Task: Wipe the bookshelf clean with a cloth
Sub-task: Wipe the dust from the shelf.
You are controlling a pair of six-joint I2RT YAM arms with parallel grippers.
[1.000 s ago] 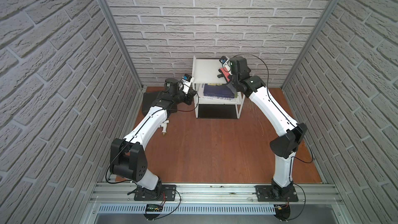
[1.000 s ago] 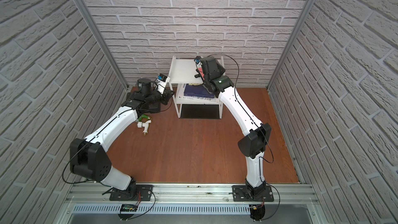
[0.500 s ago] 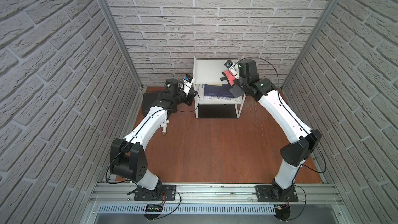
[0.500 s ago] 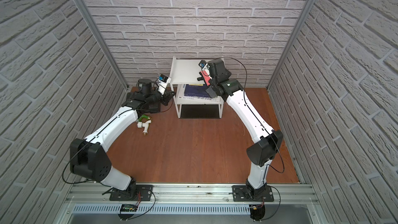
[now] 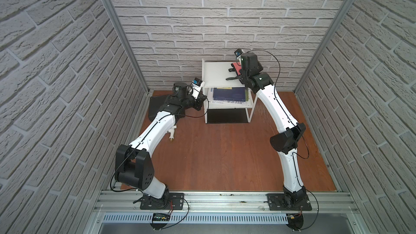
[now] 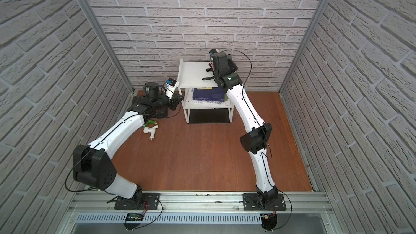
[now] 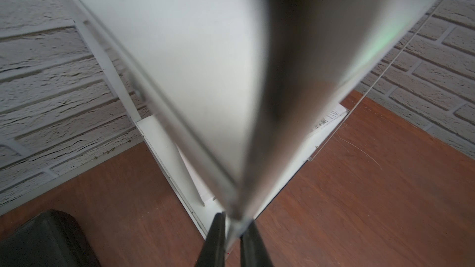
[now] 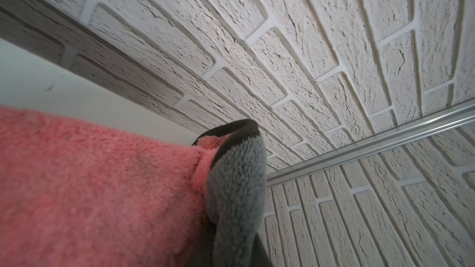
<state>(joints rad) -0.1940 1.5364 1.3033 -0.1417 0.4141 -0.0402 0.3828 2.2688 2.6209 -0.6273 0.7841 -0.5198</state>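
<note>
I have my right gripper (image 5: 235,73) pinched tight on the pink and grey cloth (image 8: 102,188), pressing it onto the top board of the bookshelf (image 5: 217,73) near its far right corner, while my left gripper (image 7: 232,237) is clamped on a thin white frame leg at the shelf's near left corner to steady it. The bookshelf stands at the far edge of the wooden floor (image 5: 220,154), against the brick wall (image 5: 213,19). My worry is the light rack: if I drag the cloth hard sideways it may skid or tip, and my left hold on so thin a leg could slip or twist the frame. The cloth is bunched, so much of it may ride above the board and leave streaks unwiped, and near the right edge it could slide off the board altogether. The back wall sits just behind the shelf, so a stroke too far that way would jam my wrist into the bricks. On the middle shelf lie a blue book (image 5: 228,93) and papers, blocking any wipe there. A black case (image 5: 155,106) rests by the left wall, and a white pipe fitting (image 6: 151,131) lies under my left arm, well clear of the wiping.
</note>
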